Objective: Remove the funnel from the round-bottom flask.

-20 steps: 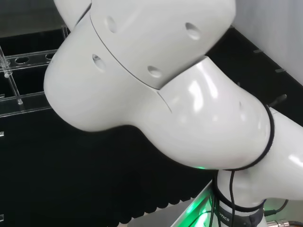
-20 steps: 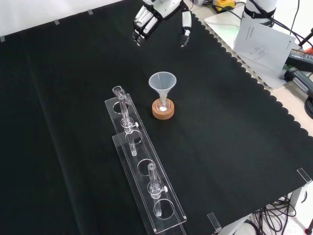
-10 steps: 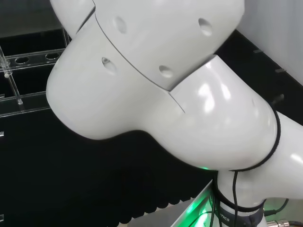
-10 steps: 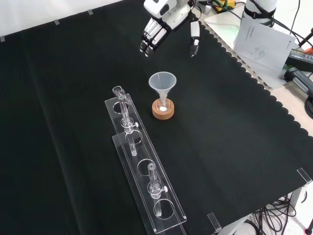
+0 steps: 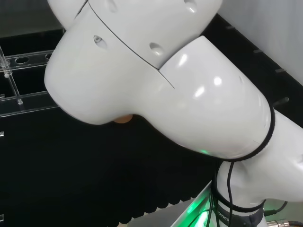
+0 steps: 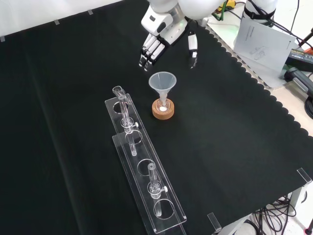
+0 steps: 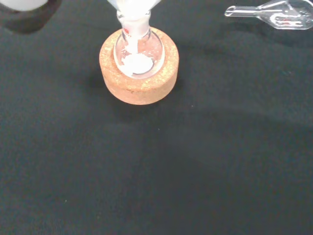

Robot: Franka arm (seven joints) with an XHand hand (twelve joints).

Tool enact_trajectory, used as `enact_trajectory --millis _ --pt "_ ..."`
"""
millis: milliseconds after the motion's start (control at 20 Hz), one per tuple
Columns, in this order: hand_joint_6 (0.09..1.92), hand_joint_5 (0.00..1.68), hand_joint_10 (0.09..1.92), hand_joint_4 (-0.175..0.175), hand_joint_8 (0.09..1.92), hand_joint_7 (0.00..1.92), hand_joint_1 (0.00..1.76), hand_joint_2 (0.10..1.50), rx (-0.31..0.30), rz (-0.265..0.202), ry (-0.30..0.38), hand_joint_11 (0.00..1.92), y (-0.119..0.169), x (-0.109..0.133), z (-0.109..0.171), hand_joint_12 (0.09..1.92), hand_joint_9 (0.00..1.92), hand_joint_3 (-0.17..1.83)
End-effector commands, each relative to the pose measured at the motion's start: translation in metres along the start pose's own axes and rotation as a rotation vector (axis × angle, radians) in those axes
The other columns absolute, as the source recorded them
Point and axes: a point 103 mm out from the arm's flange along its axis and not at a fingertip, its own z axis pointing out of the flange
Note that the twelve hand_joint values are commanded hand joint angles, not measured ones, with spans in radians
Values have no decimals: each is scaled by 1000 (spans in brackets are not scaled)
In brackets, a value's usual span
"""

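A black cloth (image 6: 234,127) covers the bench. In the front view a clear funnel (image 6: 162,83) stands upright with its stem in a round-bottom flask (image 6: 163,105), which sits in a cork ring (image 6: 163,110) near the middle of the cloth. The flask is clear and hard to make out; it appears to hold a little white material at its bottom. The hand (image 6: 164,30) hangs above and just beyond the funnel, fingers (image 6: 148,51) relaxed and pointing down, thumb (image 6: 192,46) spread apart to the right in the front view, holding nothing and not touching the funnel. To the left of the cork ring in the front view, a clear rack (image 6: 143,171) runs toward the near edge, with glass tubes (image 6: 124,110) standing in it.
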Motion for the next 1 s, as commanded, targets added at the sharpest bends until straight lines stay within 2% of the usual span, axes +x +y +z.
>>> enact_trajectory --millis 50,600,1000 --pt "87 0 687 -11 87 0 619 669 -2 -13 -6 259 20 7 2 1473 0 208" --pt "87 0 657 0 87 0 579 655 40 -22 -33 247 38 8 13 1477 0 186" --pt "87 0 737 -1 87 0 601 672 44 -22 -57 268 46 10 18 1479 0 157"
